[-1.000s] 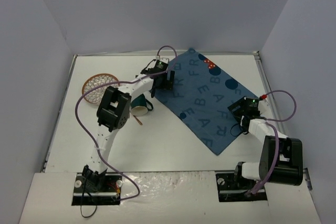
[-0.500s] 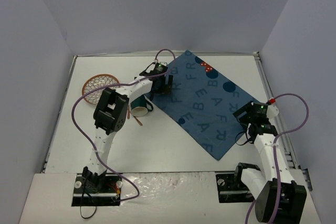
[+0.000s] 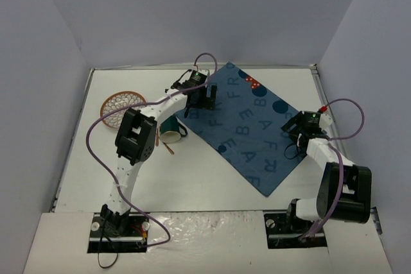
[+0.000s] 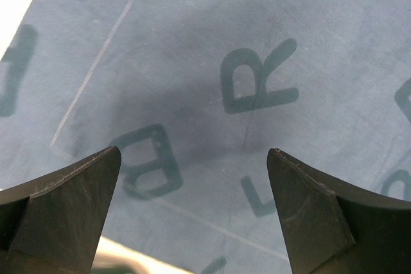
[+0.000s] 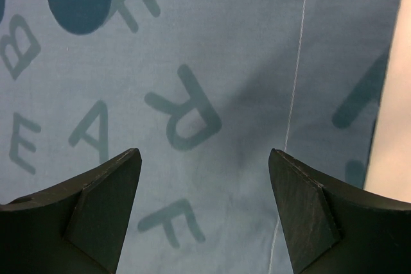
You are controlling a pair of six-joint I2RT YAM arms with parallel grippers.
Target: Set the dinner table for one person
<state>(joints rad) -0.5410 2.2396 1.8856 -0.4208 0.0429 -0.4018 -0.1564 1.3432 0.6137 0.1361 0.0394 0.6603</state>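
Left gripper (image 4: pixel 192 150) and right gripper (image 5: pixel 203 152) hang wide open above the mat (image 3: pixel 247 123); best lift straight up so neither snags it.

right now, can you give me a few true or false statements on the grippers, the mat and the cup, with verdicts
1. The left gripper is open above the blue mat. True.
2. The right gripper is shut on the mat's edge. False: its jaws are apart over the mat and hold nothing.
3. The teal cup sits on the mat. False: it is on the white table, left of the mat.
4. The round woven coaster lies apart from the mat, towards the table's left side. True.
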